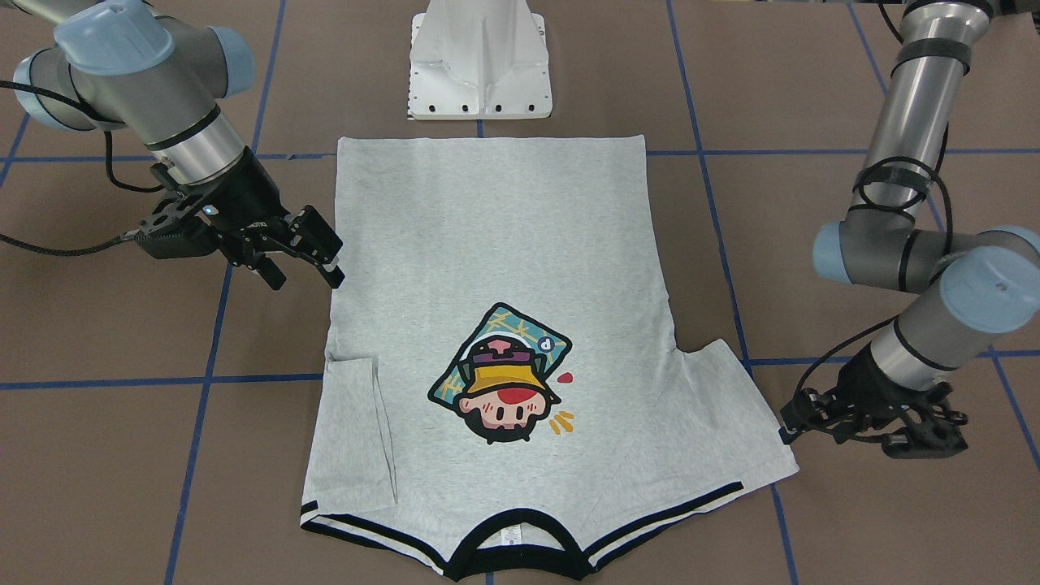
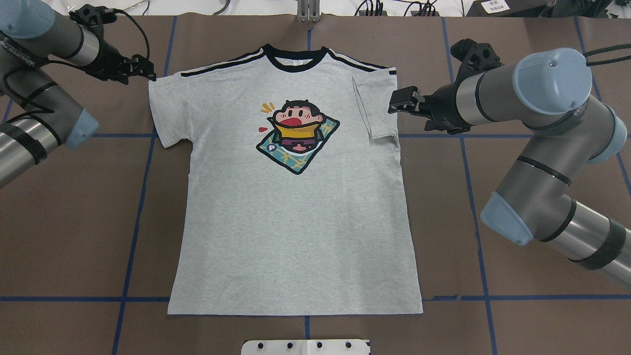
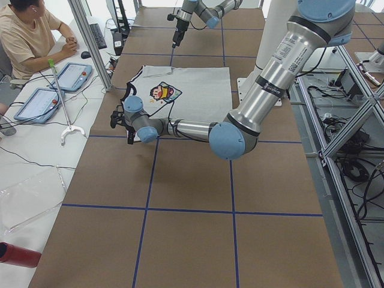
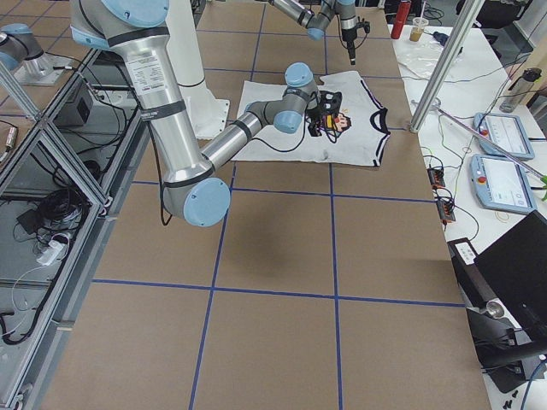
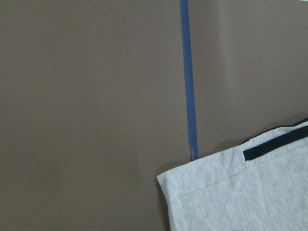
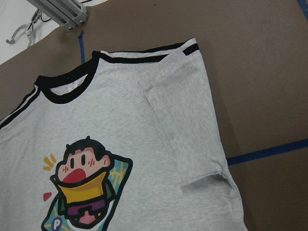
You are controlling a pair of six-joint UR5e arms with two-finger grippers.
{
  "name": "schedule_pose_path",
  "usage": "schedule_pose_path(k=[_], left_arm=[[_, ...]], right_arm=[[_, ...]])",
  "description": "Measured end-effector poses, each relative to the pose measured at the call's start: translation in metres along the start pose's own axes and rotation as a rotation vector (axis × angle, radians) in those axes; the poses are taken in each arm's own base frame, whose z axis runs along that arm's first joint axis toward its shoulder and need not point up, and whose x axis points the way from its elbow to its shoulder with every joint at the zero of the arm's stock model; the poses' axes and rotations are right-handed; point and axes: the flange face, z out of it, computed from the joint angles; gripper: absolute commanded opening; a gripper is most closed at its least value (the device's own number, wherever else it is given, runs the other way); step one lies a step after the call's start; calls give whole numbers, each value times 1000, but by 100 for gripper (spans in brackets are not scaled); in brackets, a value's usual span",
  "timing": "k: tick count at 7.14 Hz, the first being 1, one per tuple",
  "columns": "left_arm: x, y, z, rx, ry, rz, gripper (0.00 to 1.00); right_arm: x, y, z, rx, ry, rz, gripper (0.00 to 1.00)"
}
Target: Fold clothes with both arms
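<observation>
Brown table (image 2: pixel 64 222) marked w/ a blue tape grid (image 2: pixel 74 299). 1 light grey short-sleeved T-shirt (image 2: pixel 296 222) lies flat at the centre, front up. Its black collar (image 2: pixel 296 58) is on the side away from the robot, and its hem (image 2: pixel 296 310) is near the white pedestal base (image 2: pixel 305 346). A cartoon boy in yellow is printed on the chest. 2 black stripes (image 2: pixel 217 68) run along each shoulder.

The sleeve on the robot's right (image 2: pixel 377 106) is folded inward onto the body. The sleeve on the robot's left (image 2: pixel 165 111) is spread out on the table.

The right gripper (image 1: pixel 305 282) hovers at the shirt's edge, just beside the folded sleeve. Its 2 fingers are apart w/ nothing between them.

The left gripper (image 2: pixel 148 74) sits over bare table, just beside the spread sleeve's outer corner, approx. level w/ the shoulder stripe. Can't tell how far apart its fingers are.

In the left side view, an operator (image 3: pixel 30 36) in a tan shirt sits at a white desk beside the table.
</observation>
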Motion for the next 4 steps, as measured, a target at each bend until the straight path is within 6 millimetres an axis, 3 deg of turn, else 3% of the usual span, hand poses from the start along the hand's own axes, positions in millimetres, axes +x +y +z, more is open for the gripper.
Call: schedule_pose_path(k=[3,4], left_arm=[[2,-1,32,8,10,9,42],[0,-1,34,7,8,8,16]], right_arm=[[4,1,1,10,8,-3,100],[4,0,2,18,8,-4,100]])
